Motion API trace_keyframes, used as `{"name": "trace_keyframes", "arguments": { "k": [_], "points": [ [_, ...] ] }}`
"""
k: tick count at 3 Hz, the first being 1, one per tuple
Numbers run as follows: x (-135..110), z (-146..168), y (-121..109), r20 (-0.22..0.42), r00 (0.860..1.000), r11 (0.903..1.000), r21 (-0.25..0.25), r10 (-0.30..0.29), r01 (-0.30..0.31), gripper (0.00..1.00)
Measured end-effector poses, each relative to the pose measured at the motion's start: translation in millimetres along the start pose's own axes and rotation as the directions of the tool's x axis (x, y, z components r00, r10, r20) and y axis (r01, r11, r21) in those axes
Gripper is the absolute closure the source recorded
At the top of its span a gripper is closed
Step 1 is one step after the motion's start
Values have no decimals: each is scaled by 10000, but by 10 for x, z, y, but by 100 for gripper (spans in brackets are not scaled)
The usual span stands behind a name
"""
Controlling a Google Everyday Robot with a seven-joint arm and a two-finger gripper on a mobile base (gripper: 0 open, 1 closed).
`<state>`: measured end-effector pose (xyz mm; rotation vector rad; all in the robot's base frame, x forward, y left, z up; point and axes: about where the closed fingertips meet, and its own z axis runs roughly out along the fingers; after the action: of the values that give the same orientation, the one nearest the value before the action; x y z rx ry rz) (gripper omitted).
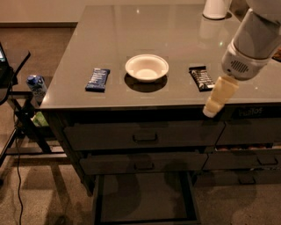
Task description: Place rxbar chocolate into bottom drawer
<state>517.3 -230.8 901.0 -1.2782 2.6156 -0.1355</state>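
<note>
The rxbar chocolate (pixel 201 78), a black-wrapped bar with white lettering, lies flat on the grey countertop (pixel 131 30), right of a white bowl (pixel 146 67). My gripper (pixel 212 108) hangs from the arm at the right, pointing down and left. It sits just right of the bar, over the counter's front edge, and holds nothing that I can see. The bottom drawer (pixel 145 195) is pulled open below the counter, and its dark inside is bare.
A blue-wrapped bar (pixel 97 79) lies left of the bowl. A white container (pixel 215 8) stands at the back right. The two upper drawers (pixel 145 137) are closed. A blue can (pixel 36 85) sits on a stand left of the cabinet.
</note>
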Motion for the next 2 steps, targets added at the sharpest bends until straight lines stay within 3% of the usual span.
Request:
{"name": "trace_keyframes", "arguments": {
  "k": [1, 2],
  "points": [
    [-137, 108, -219, -56, 9913, 9908, 352, 1313, -1310, 0],
    [-206, 223, -398, -227, 9784, 9766, 689, 2056, -2037, 0]
  ]
}}
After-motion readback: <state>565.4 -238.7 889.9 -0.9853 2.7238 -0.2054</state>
